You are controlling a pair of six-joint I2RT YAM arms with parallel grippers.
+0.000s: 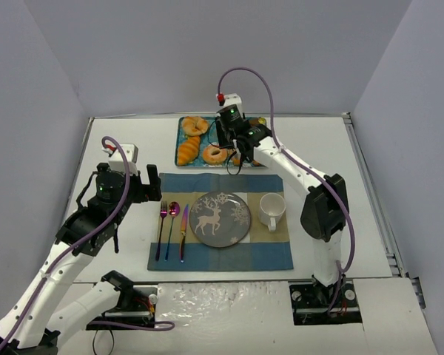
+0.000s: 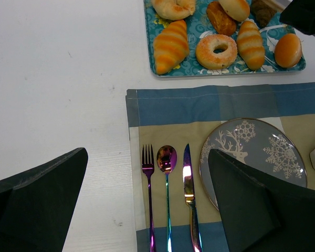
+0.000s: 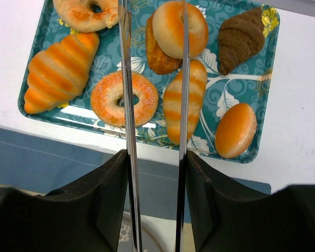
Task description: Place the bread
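Note:
Several pastries lie on a teal tray. Among them are a round ring-topped bun and a long ridged roll, with a bigger striped croissant-shaped roll at the left. My right gripper hovers over the tray's near edge, shut on metal tongs. The tongs' two arms stand apart. One arm crosses the sugared donut, the other the bun and the long roll. Their tips run out of the frame's top. My left gripper stands open above the cutlery, holding nothing.
A blue and tan placemat carries a grey deer plate, a white mug, and a fork, spoon and knife. The tray also holds a dark brown croissant and a smooth oval bun.

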